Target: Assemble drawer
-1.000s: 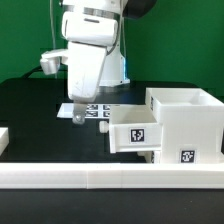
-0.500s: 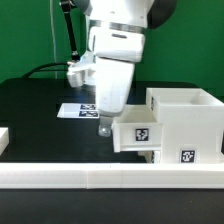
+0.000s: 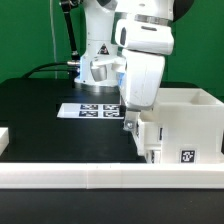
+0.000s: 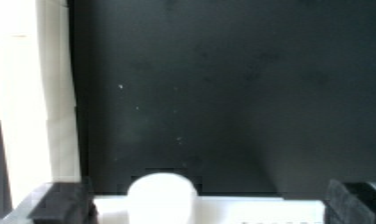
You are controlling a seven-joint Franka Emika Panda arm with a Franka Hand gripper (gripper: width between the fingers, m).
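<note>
The white drawer housing (image 3: 192,122) stands at the exterior view's right, with a tag on its lower front. A small white tray (image 3: 150,142) sits partly pushed into its side, its top hidden behind my gripper (image 3: 133,124). The gripper hangs right in front of the tray, fingers down. In the wrist view the gripper (image 4: 210,206) is open, with its dark fingers (image 4: 60,205) far apart. The tray's white front (image 4: 256,212) and its rounded knob (image 4: 162,194) lie between them. I cannot tell whether the fingers touch the tray. I see a second tray beneath it.
The marker board (image 3: 88,110) lies on the black table behind the gripper. The long low white border wall (image 3: 100,181) runs along the front and also shows in the wrist view (image 4: 28,100). A white piece (image 3: 3,138) shows at the exterior view's left edge.
The arm has swung to the exterior view's right, from above the marker board to right in front of the tray and housing, now covering the tray's top.
</note>
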